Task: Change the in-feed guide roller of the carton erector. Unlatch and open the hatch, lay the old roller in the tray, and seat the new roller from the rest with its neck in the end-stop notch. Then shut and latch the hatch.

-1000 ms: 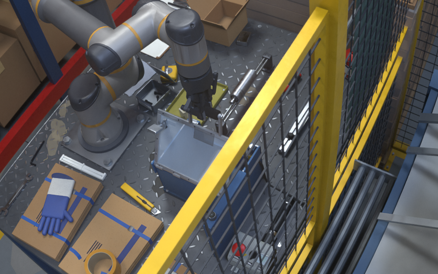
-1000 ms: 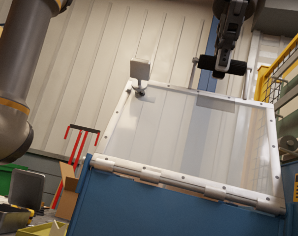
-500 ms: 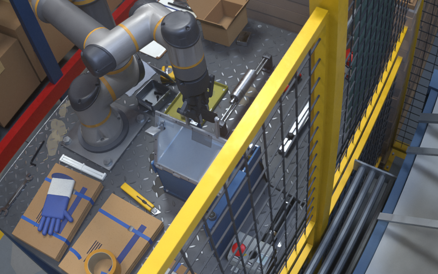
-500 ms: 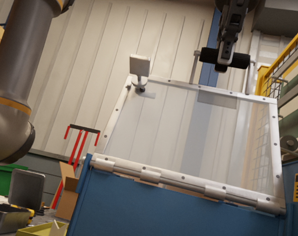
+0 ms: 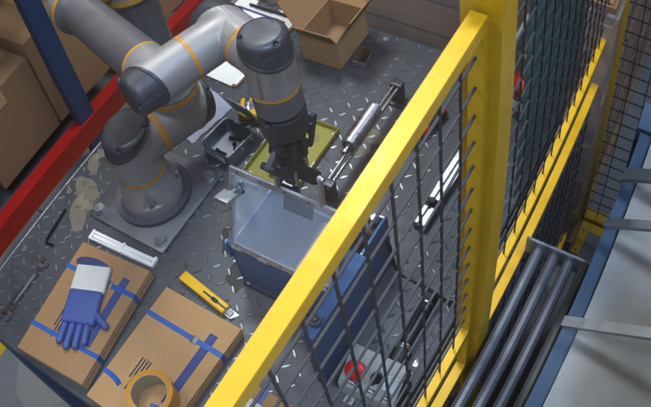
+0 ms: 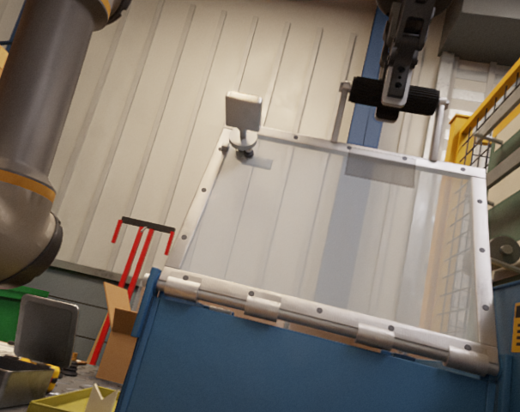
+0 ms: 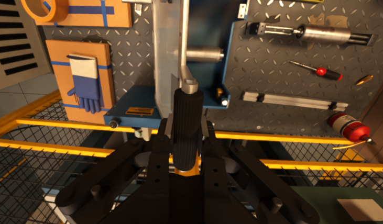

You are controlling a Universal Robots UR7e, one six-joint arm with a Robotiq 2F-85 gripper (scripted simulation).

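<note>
The blue carton erector housing (image 5: 287,273) stands in the middle of the steel floor. Its clear hatch (image 5: 272,228) (image 6: 336,235) is swung up and open on its hinge. The hatch's black ribbed handle (image 6: 393,95) (image 7: 187,128) is held in my closed gripper (image 5: 290,174) (image 6: 395,100) (image 7: 187,164). The latch knob (image 6: 243,116) (image 5: 227,195) sits at the hatch's other corner. The old roller (image 7: 204,53) lies inside the housing. The new roller (image 5: 366,124) (image 7: 323,34) lies on its rest behind. The yellow-green tray (image 5: 292,149) lies under my wrist.
The yellow mesh guard fence (image 5: 394,202) stands close on the right of the housing. A black bin (image 5: 229,141) sits beside the tray. Flat cartons with a blue glove (image 5: 85,303), a tape roll (image 5: 152,390) and a yellow knife (image 5: 206,298) lie in front.
</note>
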